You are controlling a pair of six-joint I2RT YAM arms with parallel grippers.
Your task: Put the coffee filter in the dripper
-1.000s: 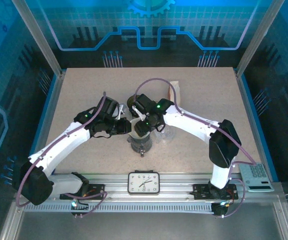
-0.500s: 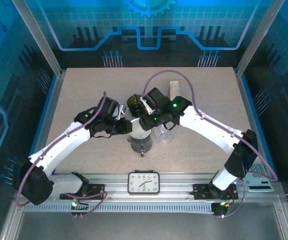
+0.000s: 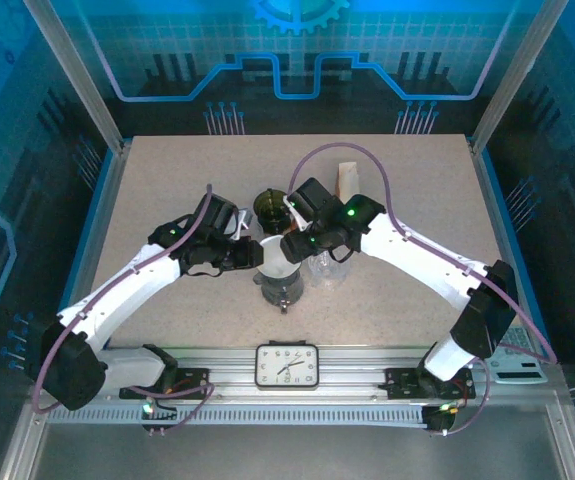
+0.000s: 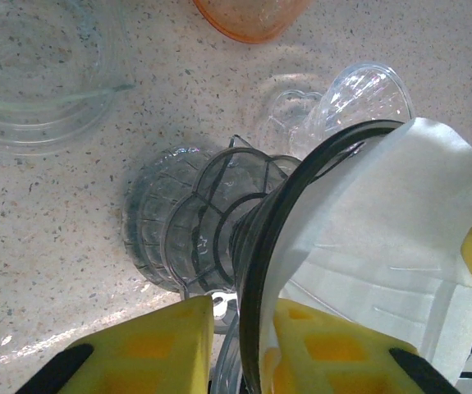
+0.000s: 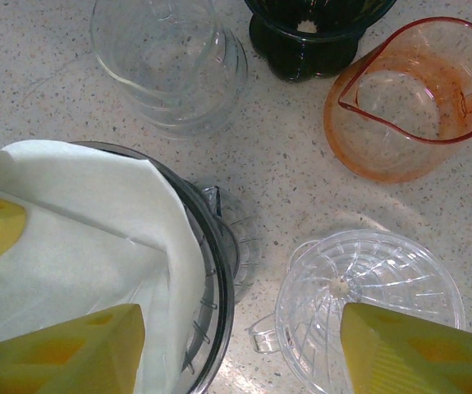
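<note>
White paper coffee filter [image 4: 383,213] sits mouth-up inside dark-rimmed dripper [image 4: 256,246], top edge above rim. Left gripper [image 4: 244,316]: narrow, straddles rim, grip unclear. Right gripper [image 5: 240,328]: wide, empty, beside dripper.

Bright even light, soft shadows, blue backdrop glow, slight close-up blur

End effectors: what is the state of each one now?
Left end effector: straddles the dripper rim and coffee filter; grip cannot be told.
Right end effector: open, holding nothing.
</note>
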